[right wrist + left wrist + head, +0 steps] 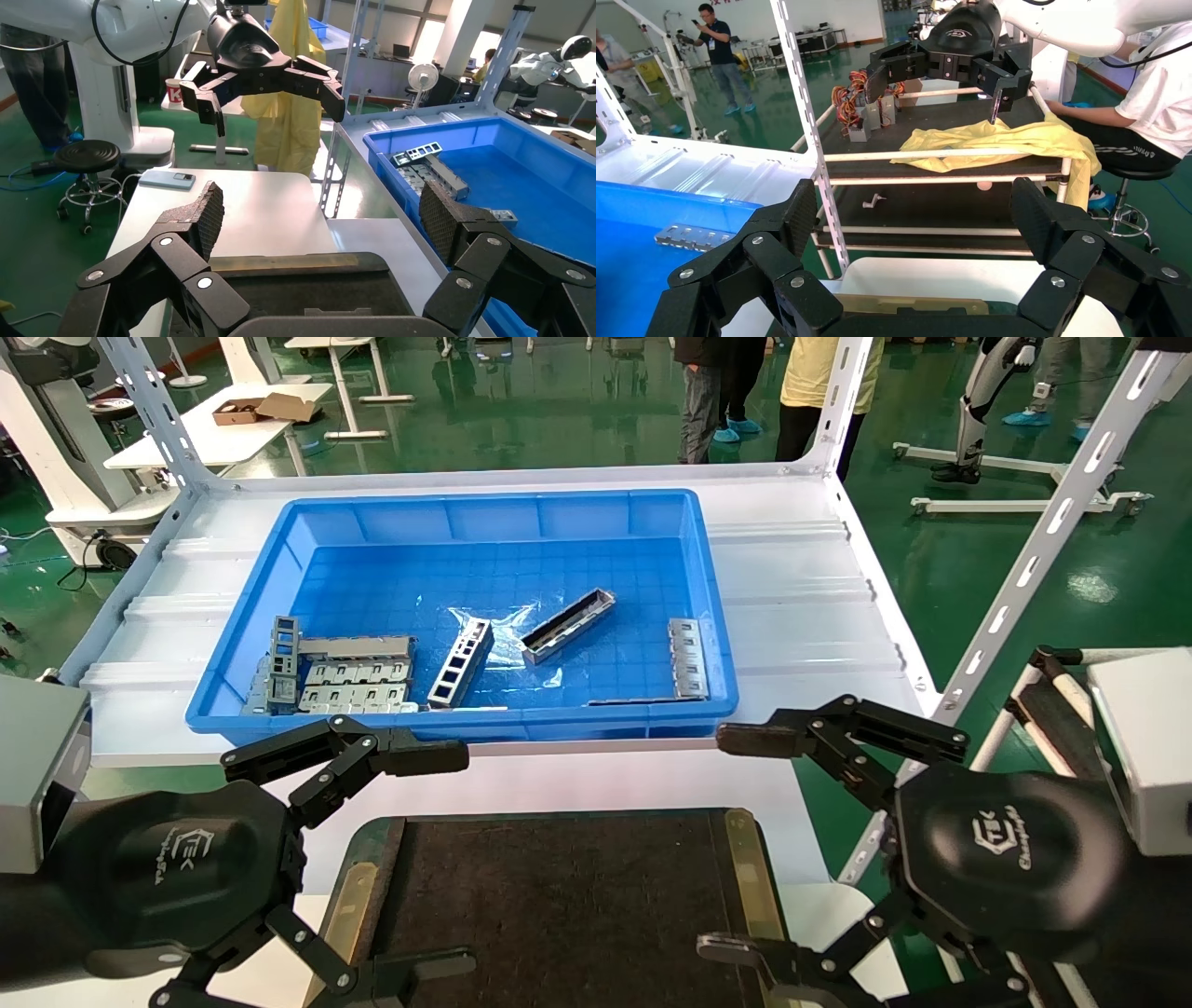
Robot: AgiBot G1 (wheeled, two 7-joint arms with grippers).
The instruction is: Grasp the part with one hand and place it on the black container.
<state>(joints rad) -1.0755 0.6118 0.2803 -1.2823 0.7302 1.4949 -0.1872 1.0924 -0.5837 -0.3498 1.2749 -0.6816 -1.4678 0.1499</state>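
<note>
Silver-grey sheet-metal channel part (568,626) lies in the blue plastic bin (279,556).
Left black claw gripper (447,859), fingers spread, empty, at the black felt tray's (559,905) nine o'clock; right gripper (736,845) likewise, three o'clock.

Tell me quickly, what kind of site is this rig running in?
Probably a robotics test hall or factory lab: glossy green floor, other robot rigs on stands, and a blue bin of sheet-metal parts on a slotted-angle workbench.
</note>
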